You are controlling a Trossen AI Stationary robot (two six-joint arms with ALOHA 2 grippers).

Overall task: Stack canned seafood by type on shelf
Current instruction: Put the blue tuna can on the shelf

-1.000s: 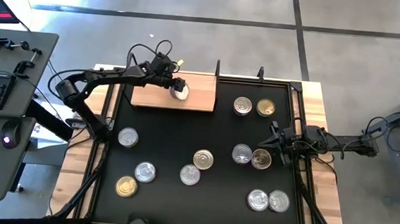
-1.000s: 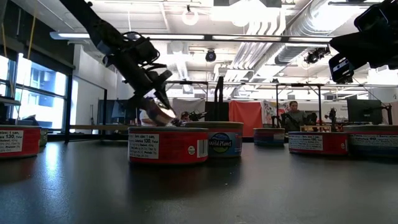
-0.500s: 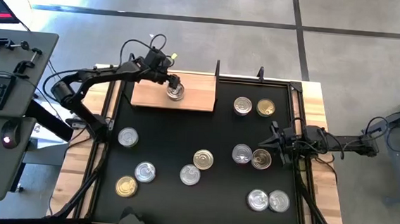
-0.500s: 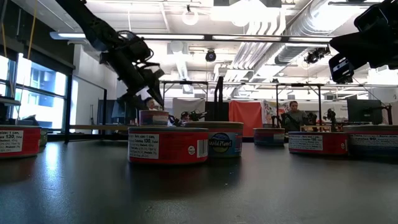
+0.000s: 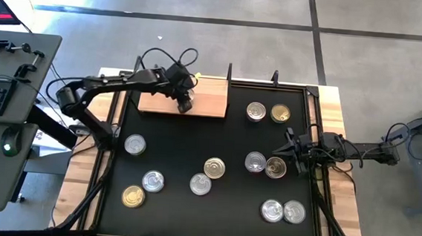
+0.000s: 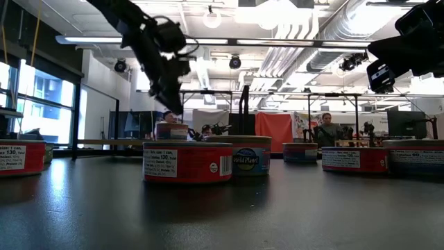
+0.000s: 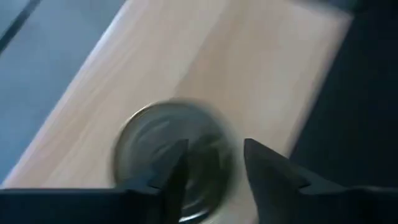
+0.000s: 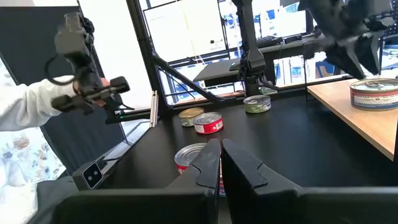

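Eleven loose tins (image 5: 214, 167), short, round, with shiny silver or gold lids, lie scattered over the matte black counter (image 5: 194, 143) in the high view. A twelfth tin (image 5: 185, 101) stands on the shelf (image 5: 206, 100), a flat rectangular board of pale wood at the counter's far edge. The left hand (image 5: 183, 95) hangs directly over that tin. The right hand (image 5: 288, 151) rests near the right edge, just beside a silver and gold pair (image 5: 265, 165).

Low view: red-labelled tins (image 6: 187, 161) in front; the shelf tin (image 6: 172, 130) behind, the left hand (image 6: 171, 99) just above, apart from it.

Left wrist view: dark fingers (image 7: 173, 180) part-open, holding nothing, over the ribbed silver lid (image 7: 168, 149) on smooth grained wood (image 7: 249, 56).

Right wrist view: right hand (image 8: 221, 163) closed and empty; tins (image 8: 208, 122) beyond it; the shelf tin (image 8: 374, 94) at the board's edge.
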